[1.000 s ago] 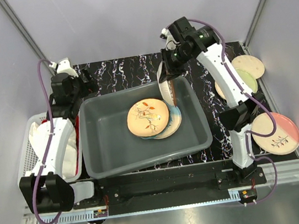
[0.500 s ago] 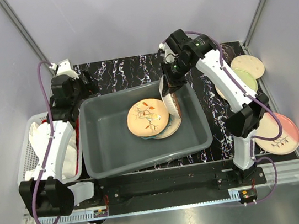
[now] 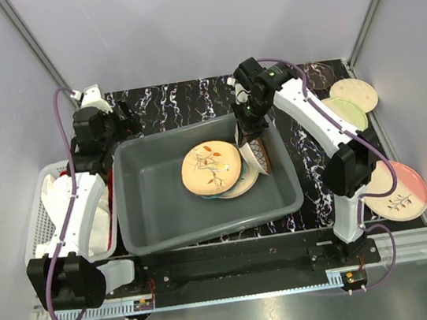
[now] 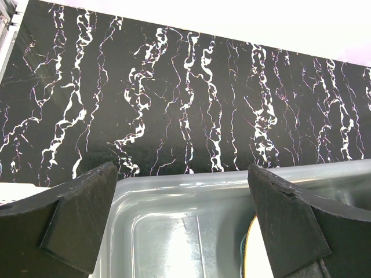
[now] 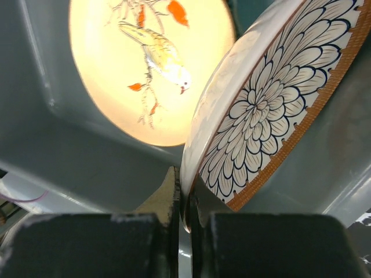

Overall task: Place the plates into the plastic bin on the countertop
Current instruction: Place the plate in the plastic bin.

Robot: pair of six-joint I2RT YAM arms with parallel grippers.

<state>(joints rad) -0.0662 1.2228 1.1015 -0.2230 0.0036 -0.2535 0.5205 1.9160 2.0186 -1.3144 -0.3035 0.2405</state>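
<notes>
Item: petal-patterned plate (image 5: 272, 116), which we found tilted on edge inside the plastic bin (image 3: 164, 207) by its right wall, beside a peach bird plate (image 3: 211, 167); right gripper (image 5: 184, 202) pinched its rim. Left gripper (image 4: 181, 174) hung over the bin's far-left corner, jaws wide apart, holding nothing

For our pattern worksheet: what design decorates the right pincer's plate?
The plate: dark petal outlines on white, orange rim; right wrist view.

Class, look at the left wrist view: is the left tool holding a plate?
No, the left tool stands open with nothing gripped.
</notes>
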